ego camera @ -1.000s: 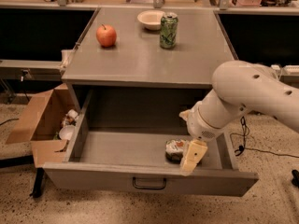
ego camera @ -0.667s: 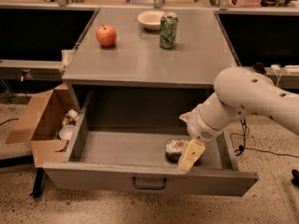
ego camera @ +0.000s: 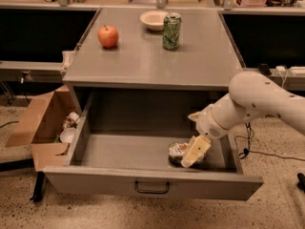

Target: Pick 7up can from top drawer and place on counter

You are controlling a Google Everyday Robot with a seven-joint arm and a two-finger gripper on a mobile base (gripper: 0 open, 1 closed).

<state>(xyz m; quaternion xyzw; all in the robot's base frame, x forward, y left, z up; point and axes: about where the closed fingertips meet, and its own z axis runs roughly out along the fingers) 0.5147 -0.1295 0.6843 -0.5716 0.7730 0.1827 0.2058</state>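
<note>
Where gripper [ego camera: 195, 151] hangs in drawer [ego camera: 95, 178], it seemingly overlaps 7up can [ego camera: 177, 151].

Your 1 arm [ego camera: 259, 99], angled down-left.
It extends from the right, wrist bent downward, with your gripper [ego camera: 190, 157] low, just right of centre in the view.

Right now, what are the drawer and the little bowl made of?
The top drawer looks like grey metal: thin flat walls, dull sheen. The bowl seems ceramic or plastic, smooth and pale; I can't tell which. The claw is down in the drawer at the 7up can.
</note>
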